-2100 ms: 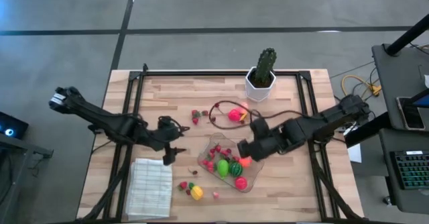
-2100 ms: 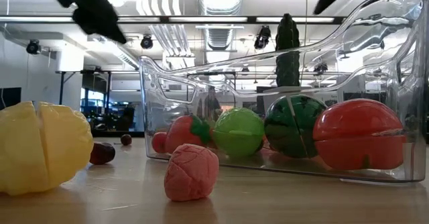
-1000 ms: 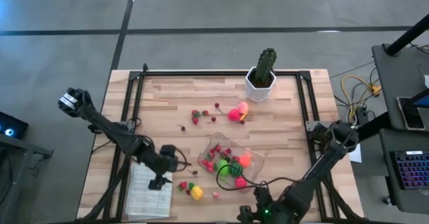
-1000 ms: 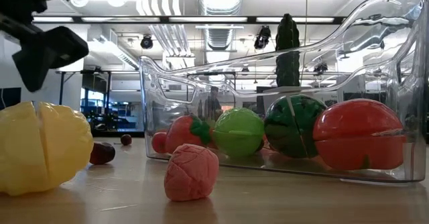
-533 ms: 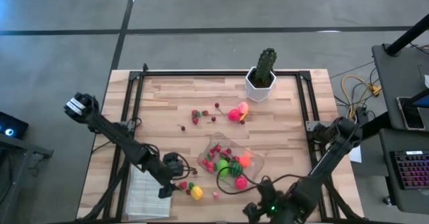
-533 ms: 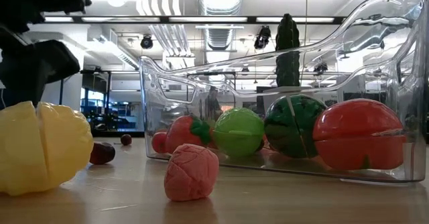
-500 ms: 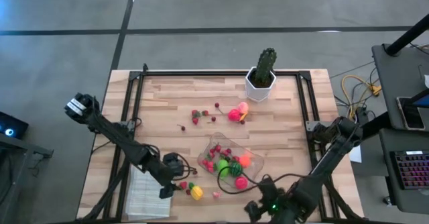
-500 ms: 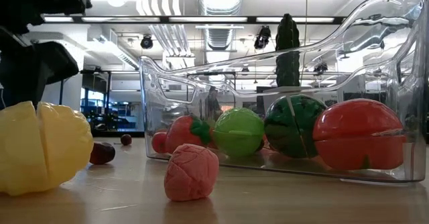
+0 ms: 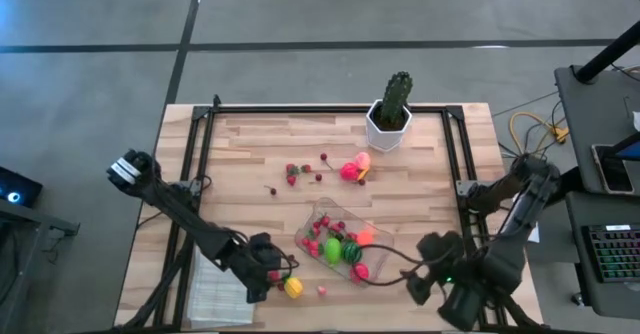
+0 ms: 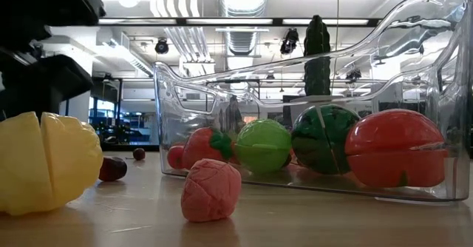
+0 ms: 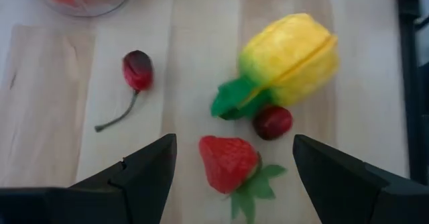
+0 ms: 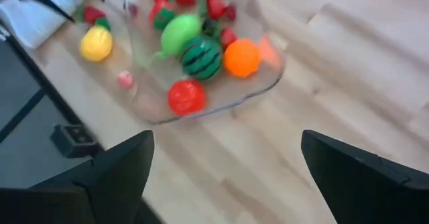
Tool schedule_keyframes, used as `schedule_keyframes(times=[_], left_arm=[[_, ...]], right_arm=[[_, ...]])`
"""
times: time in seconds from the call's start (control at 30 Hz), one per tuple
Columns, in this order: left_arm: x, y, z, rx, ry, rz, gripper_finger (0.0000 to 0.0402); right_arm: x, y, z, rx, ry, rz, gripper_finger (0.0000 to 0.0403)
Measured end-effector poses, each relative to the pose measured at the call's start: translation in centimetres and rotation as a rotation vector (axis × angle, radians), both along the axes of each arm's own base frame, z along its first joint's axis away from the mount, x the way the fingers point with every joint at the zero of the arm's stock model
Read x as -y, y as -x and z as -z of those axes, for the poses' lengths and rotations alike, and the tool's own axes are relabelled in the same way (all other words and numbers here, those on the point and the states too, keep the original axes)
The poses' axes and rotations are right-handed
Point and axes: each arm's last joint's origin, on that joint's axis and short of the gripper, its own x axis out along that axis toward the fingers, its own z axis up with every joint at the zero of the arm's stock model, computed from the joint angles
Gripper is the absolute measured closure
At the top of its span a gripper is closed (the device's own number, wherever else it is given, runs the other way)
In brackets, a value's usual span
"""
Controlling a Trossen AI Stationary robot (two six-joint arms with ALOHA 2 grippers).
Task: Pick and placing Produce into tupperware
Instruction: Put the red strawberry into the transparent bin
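From above, the left tool (image 9: 262,277) hangs low over loose fruit beside the yellow lemon (image 9: 293,288), near the clear tupperware (image 9: 381,246) on the worktop (image 9: 250,149). The right tool (image 9: 425,279) moves above the worktop, right of the tupperware, fingers apart.

At worktop height, the lemon (image 10: 46,160) and a pink piece (image 10: 211,190) lie outside the tupperware (image 10: 414,25).

The left wrist view shows the fingers spread, flanking a strawberry (image 11: 226,163), with a cherry (image 11: 272,121) touching the lemon (image 11: 291,53). Descend straight and close on the strawberry's body, not its leaves.
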Motion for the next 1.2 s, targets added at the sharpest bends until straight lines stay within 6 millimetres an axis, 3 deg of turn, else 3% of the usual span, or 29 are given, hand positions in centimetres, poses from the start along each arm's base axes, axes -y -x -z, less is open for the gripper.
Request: schedule_keyframes(times=[0.27,0.47,1.2], left_arm=[[0.4,0.0,0.5,-0.041,-0.007,0.017,0.0118],[0.0,0.4,0.8,-0.069,-0.074,0.001,0.0118],[0.2,-0.1,2.1,-0.095,-0.138,-0.022,0.0129]], right_arm=[[2.1,1.2,-1.8,0.043,0.078,-0.010,0.0033],[2.7,1.6,-2.0,0.044,0.123,0.000,0.0033],[3.0,1.6,-2.0,0.072,0.147,0.033,0.0033]])
